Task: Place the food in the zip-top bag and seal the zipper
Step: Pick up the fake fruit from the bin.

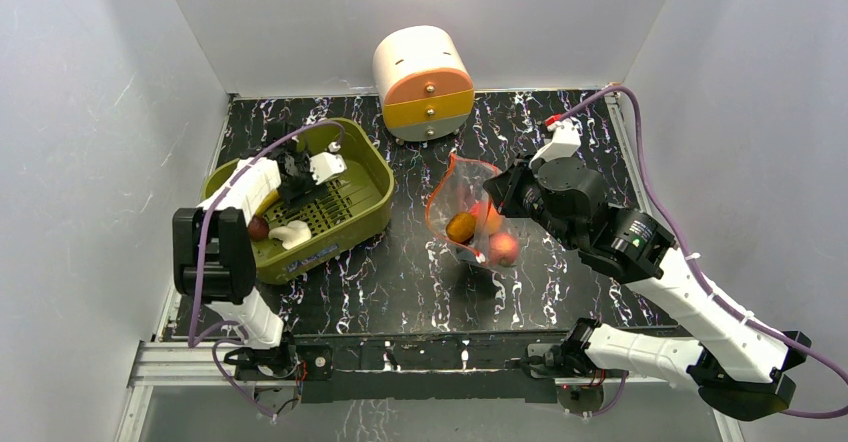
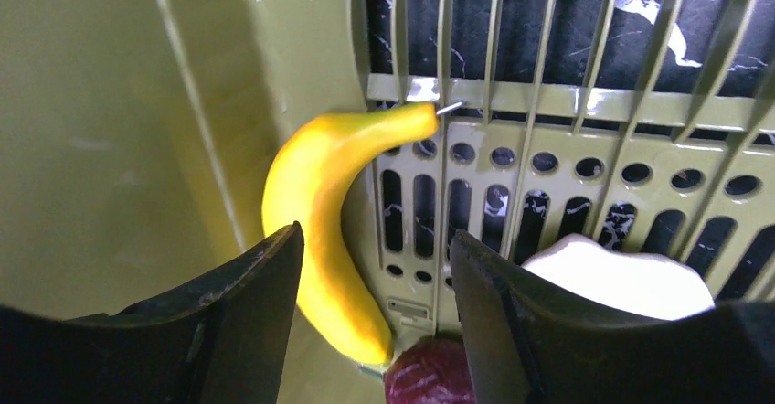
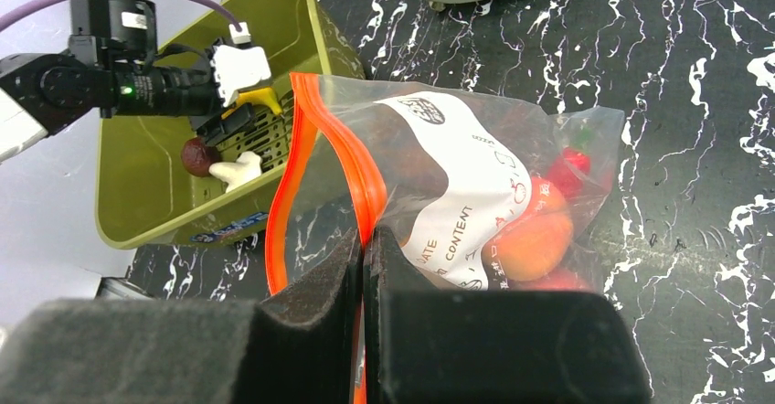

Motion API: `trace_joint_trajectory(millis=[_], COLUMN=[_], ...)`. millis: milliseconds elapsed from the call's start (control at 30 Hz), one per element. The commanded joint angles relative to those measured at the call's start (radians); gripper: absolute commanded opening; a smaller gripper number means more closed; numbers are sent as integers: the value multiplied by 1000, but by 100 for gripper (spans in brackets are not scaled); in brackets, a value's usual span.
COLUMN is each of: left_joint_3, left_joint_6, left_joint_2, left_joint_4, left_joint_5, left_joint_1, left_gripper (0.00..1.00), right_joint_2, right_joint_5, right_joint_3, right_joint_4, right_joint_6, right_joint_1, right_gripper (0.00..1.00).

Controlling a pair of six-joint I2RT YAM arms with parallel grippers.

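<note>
Right gripper (image 3: 363, 250): jaws clamped on the zipper (image 3: 340, 153) of the zip-top bag (image 3: 475, 148), which stands mid-desk (image 1: 400, 282), mouth open, with food (image 3: 535, 244) inside. Left gripper (image 2: 375, 244): jaws wide, straddling a yellow banana (image 2: 311, 194) in the olive basket (image 2: 110, 148).

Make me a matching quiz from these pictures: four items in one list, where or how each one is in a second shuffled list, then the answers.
Column one
1. banana
2. bag
3. left gripper
4. right gripper

Column two
A. shut on the orange zipper
B. open, down in the green basket
C. lying in the basket beside its wall
D. mouth open, fruit inside

Pairs: 1-C, 2-D, 3-B, 4-A
</note>
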Motion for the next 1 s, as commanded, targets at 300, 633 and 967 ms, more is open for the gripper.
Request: trace_joint_trajectory(millis=[300, 633, 967], left_joint_3=[-16, 46, -77], left_joint_6=[58, -51, -192], left_joint_2=[97, -4, -102], left_joint_4=[92, 23, 22], left_joint_5=[30, -27, -115], left_joint_1=[3, -9, 9], left_gripper=[56, 59, 61], right_joint_2=[-2, -8, -7], right_joint_5=[10, -4, -31], right_joint_3=[21, -3, -12], right_joint_4=[91, 104, 117], right_joint_6=[-14, -5, -2], right_joint_1=[2, 2, 3], right_gripper=[0, 0, 0])
